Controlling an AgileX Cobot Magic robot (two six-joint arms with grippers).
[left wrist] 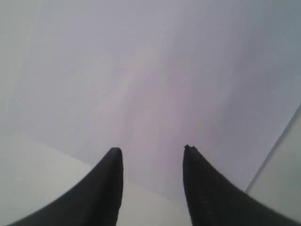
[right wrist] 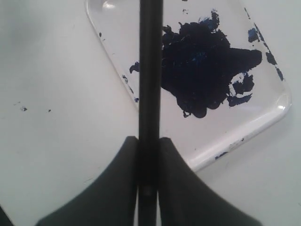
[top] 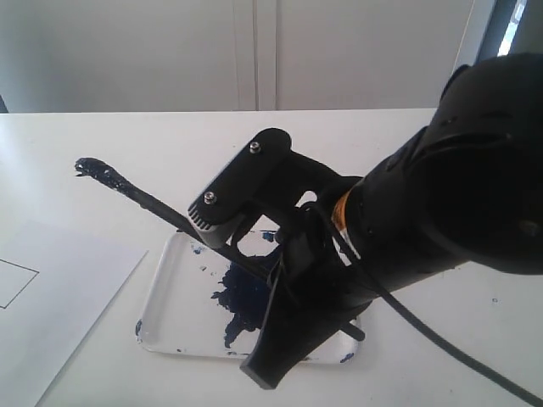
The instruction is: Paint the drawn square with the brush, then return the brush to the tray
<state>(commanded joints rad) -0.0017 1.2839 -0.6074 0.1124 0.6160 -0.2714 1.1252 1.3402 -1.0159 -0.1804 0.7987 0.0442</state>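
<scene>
My right gripper (top: 284, 284) (right wrist: 149, 139) is shut on the black handle of the brush (top: 153, 203) (right wrist: 150, 70). It holds the brush above the right part of the tray (top: 165, 314) (right wrist: 263, 117). The brush slants up to the left, and its paint-soaked bristles (top: 93, 170) hang in the air over the table. A corner of the drawn square (top: 13, 284) shows on the white paper (top: 68, 305) at the left edge, white inside. My left gripper (left wrist: 151, 149) is open over white paper (left wrist: 155, 84), holding nothing.
A large dark blue paint blotch (top: 242, 297) (right wrist: 202, 70) lies in the tray, with specks along its rim. The right arm (top: 458, 186) fills the right of the exterior view. A few paint specks (right wrist: 22, 108) mark the white table. A pale wall stands behind.
</scene>
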